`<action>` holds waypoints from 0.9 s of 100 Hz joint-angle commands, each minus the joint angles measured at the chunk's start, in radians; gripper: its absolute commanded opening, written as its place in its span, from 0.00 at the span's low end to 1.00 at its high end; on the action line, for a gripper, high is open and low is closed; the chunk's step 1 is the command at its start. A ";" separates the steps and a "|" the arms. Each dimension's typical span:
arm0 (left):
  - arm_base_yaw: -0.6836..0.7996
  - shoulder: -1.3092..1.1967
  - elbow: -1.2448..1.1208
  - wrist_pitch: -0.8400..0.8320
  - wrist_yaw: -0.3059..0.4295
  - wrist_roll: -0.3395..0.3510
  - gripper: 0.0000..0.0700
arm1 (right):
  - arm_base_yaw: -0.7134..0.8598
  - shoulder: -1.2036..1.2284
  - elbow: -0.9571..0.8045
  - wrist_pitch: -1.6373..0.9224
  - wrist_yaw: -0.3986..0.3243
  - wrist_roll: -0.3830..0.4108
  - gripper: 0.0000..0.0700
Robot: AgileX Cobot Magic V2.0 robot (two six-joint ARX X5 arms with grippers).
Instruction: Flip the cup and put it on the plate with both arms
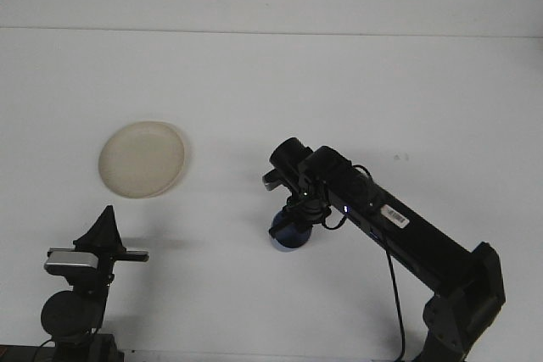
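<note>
A blue cup (287, 236) is at the middle of the white table, under the tip of my right arm. My right gripper (297, 214) points down and is shut on the cup's upper part. The cup's base looks to be at the table surface, and I cannot tell which way its mouth faces. A cream plate (142, 158) lies flat at the left with nothing on it. My left gripper (107, 218) stands at the lower left, below the plate and well apart from the cup.
The white table (339, 91) runs back to a far edge near the top of the view. My right arm (407, 231) stretches diagonally from the lower right corner to the middle. A cable hangs beneath it.
</note>
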 commanded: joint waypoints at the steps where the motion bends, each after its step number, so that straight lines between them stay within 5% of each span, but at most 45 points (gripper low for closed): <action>1: -0.002 -0.002 -0.019 0.010 0.001 -0.001 0.02 | 0.014 0.024 0.024 0.004 0.005 -0.011 0.00; 26: -0.002 -0.002 -0.019 0.010 0.001 -0.001 0.02 | 0.031 0.033 0.024 0.019 0.008 -0.011 0.06; 45: -0.002 -0.002 -0.019 0.010 0.001 -0.001 0.02 | 0.028 0.032 0.036 0.008 0.009 -0.004 0.74; 90: -0.002 -0.002 -0.019 0.010 0.001 -0.001 0.02 | -0.010 -0.044 0.208 -0.114 0.026 -0.026 0.75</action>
